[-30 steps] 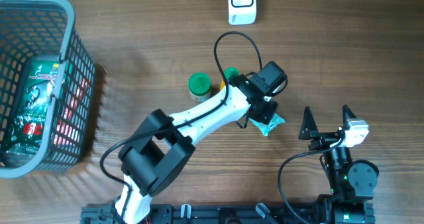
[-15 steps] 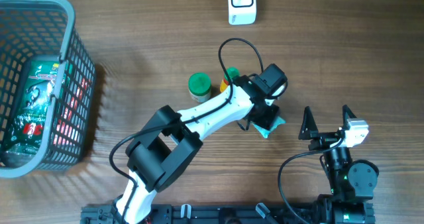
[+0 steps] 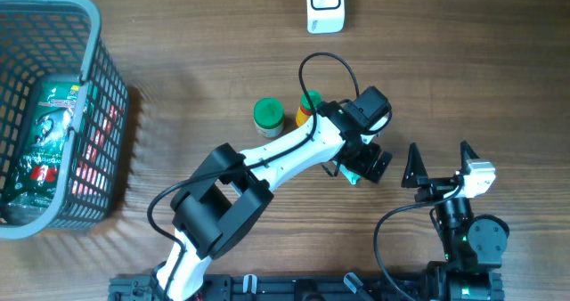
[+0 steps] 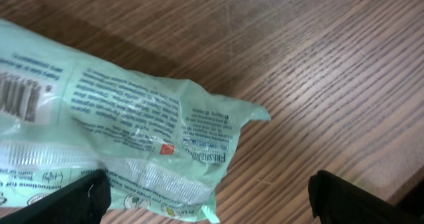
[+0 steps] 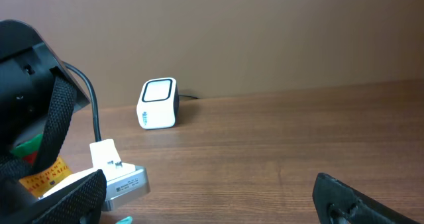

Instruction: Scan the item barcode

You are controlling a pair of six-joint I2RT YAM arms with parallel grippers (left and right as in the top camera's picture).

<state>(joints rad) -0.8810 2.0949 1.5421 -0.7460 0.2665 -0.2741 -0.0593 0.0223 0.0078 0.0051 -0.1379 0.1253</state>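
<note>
Pale green plastic fills the left part of the left wrist view: the wet-wipes packet lies flat on the wooden desk, printed side up, with its barcode at the frame's left edge. The left pincer stands wide open over it. One finger overlaps the packet's lower edge and the other sits well off to the side above bare wood, so nothing is pinched.

From overhead, the left arm reaches across the middle of the desk and its wrist hides nearly all of the packet; only a sliver of green shows beneath it. A black cable loops up from the wrist toward the far edge. Just beside the arm, on the basket side, stand a green-lidded jar and a yellow bottle with a green cap, close together.

The white barcode scanner sits at the far edge of the desk, well apart from the packet. The right pincer hangs near the packet, its fingers spread and holding nothing. A grey mesh basket at the far left holds a dark green packet.
</note>
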